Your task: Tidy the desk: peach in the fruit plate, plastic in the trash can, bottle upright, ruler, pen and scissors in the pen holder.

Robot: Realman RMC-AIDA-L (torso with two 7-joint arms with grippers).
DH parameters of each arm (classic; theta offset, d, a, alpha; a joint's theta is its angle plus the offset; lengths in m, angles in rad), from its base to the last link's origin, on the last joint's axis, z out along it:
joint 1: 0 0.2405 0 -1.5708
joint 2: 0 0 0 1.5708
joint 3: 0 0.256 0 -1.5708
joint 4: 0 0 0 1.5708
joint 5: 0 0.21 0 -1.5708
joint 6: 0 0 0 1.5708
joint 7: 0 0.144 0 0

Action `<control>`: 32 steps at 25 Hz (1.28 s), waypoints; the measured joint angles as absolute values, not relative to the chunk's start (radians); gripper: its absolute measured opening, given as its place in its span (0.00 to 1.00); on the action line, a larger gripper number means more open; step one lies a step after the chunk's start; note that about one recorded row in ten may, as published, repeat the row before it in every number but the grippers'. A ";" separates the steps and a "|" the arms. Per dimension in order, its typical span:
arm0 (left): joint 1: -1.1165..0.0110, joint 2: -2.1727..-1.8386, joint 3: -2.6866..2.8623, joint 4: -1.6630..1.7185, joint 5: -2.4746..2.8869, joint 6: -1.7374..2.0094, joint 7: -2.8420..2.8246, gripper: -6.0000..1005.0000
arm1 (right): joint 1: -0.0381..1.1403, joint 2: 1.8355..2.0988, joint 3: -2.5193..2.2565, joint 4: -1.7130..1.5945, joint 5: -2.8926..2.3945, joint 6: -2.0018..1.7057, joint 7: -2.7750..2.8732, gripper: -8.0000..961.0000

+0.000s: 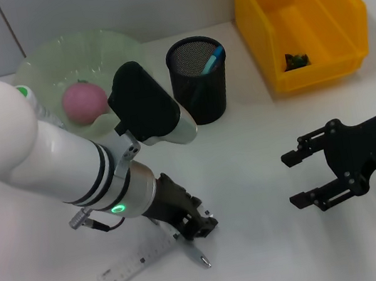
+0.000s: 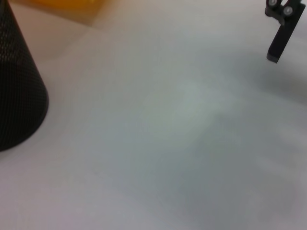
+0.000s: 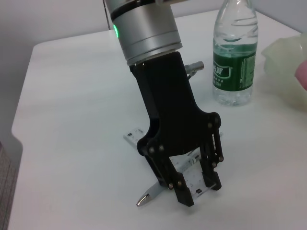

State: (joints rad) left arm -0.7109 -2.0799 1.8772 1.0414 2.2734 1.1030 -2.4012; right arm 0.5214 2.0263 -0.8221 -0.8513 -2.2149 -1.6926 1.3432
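In the lower centre of the head view our left gripper (image 1: 194, 227) stands with fingers slightly apart over the clear plastic ruler (image 1: 137, 261) and silver-tipped pen (image 1: 197, 253), straddling them without a firm hold. At right, our right gripper (image 1: 297, 180) hovers wide open, empty.

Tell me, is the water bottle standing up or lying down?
Standing up. In the right wrist view the water bottle stands on its base on the table, neck pointing up, beside the fruit plate.
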 joint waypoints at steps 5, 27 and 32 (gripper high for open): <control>-0.693 -2.076 1.877 1.094 2.274 1.116 -2.401 0.39 | 0.521 2.026 -0.821 -0.851 -2.213 -1.693 1.345 0.75; -0.563 -2.071 1.415 1.423 2.029 1.271 -2.426 0.40 | 0.516 2.005 -0.776 -0.859 -2.220 -1.692 1.385 0.75; -0.562 -2.071 1.260 1.371 1.825 1.256 -2.312 0.40 | 0.512 2.004 -0.767 -0.856 -2.220 -1.696 1.387 0.75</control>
